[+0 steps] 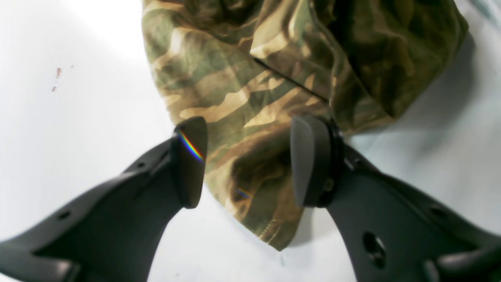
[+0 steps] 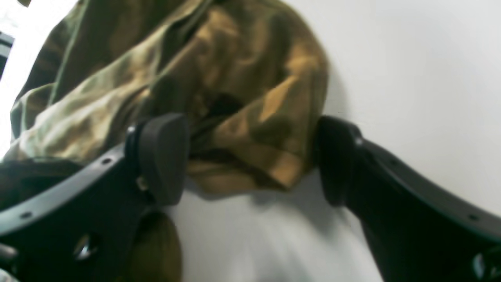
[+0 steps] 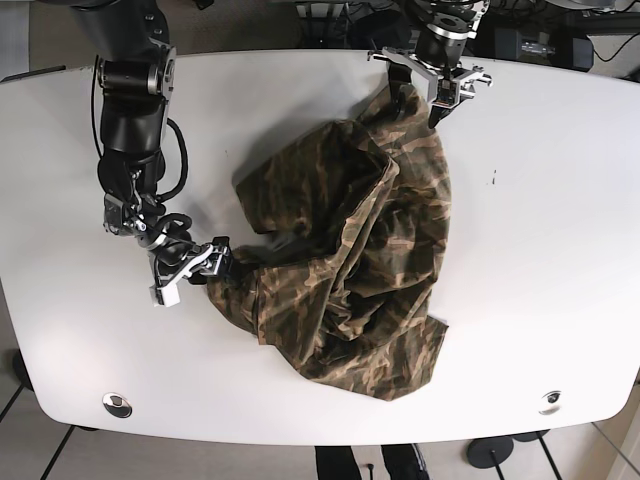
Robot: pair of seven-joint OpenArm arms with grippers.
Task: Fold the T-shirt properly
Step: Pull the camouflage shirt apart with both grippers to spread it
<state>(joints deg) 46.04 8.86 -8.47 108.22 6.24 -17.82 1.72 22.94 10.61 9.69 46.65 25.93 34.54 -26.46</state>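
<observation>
The T-shirt is seen crumpled in a heap at the centre of the base view, on the white bench. No flat panel, collar or hem line can be picked out, so folding is judged barely started.

The left gripper is held spread at the top of the base view, with a pointed cloth corner lying between the pads but not pinched. The right gripper is likewise spread at the lower left of the base view, with a bunched edge between its fingers and nothing clamped.

Risks, as judged: if either gripper is closed here, several layers may be caught at once, since the cloth is doubled over itself; a lift would then drag the heap rather than spread it. A shallow bite on the left corner could slip out. Uneven pulls could twist the shirt further.

Sleeves and neckline cannot be identified. The right wrist view is blurred, and its lower left is blocked by the finger. Whether the pads touch the bench cannot be told.
</observation>
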